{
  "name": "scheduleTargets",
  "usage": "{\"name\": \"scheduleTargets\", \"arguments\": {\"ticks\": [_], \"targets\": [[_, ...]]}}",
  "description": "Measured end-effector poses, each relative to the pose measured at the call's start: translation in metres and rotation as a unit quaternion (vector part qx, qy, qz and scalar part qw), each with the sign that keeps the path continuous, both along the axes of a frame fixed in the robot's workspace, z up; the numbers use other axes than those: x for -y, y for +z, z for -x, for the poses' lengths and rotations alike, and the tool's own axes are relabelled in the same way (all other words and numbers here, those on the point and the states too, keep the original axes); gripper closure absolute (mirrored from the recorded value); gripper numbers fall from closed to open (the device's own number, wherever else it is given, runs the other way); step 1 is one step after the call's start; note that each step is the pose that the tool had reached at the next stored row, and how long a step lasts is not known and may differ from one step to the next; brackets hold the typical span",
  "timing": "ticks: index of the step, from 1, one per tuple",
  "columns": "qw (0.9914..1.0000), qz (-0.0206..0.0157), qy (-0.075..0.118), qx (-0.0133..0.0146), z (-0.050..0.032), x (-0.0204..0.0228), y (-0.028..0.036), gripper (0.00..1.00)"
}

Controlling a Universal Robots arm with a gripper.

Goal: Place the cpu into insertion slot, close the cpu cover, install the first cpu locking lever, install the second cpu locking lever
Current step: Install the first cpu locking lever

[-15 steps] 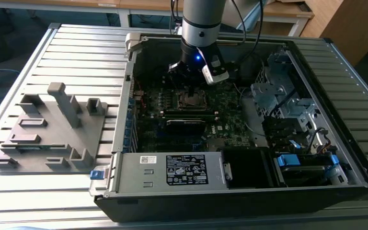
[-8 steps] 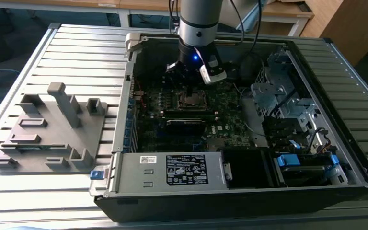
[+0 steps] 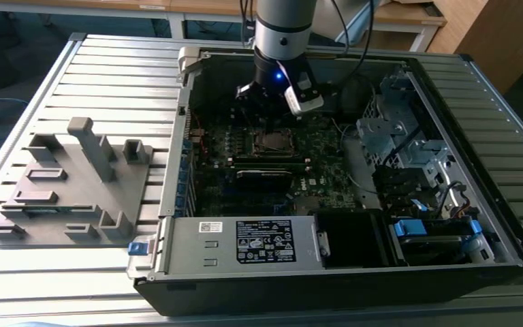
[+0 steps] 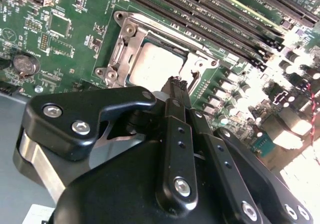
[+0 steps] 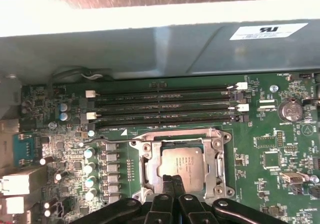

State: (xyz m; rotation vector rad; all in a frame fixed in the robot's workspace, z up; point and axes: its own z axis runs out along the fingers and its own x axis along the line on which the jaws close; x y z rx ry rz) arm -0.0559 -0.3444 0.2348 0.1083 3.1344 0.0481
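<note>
The cpu [image 5: 182, 164] [image 4: 154, 66] lies flat in the insertion slot [image 3: 271, 142] on the green board, its silver-grey top showing. The cpu cover [image 5: 216, 154] [image 4: 122, 48] lies down flat around it as a silver frame. My gripper [image 5: 173, 182] [image 4: 176, 82] [image 3: 263, 112] hangs just above the socket's edge, fingers pressed together with nothing between them. Its tip sits over the rim of the cpu in both wrist views. Where the locking levers stand I cannot make out.
Long black memory slots [image 5: 165, 103] run beside the socket, and a coin battery [image 5: 290, 109] sits nearby. The case wall [image 5: 150, 48] rises behind them. A power supply [image 3: 243, 242] and drive cage [image 3: 398, 129] crowd the case. A grey fixture [image 3: 71, 184] stands on the exterior view's left.
</note>
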Motion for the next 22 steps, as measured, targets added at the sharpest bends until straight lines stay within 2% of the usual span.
{"name": "scheduleTargets", "arguments": {"ticks": [7,12,17,22], "targets": [[1.0,-0.0001,0.0,0.0,0.0004,0.0,0.0013,0.9],[1.0,-0.001,0.0,0.0008,0.0067,0.0,0.0013,0.9],[0.99999,-0.0032,0.0,0.002,0.0153,0.0,0.0013,0.9],[0.99997,-0.0072,0.0,0.0029,0.0212,0.0001,0.0013,0.9]]}}
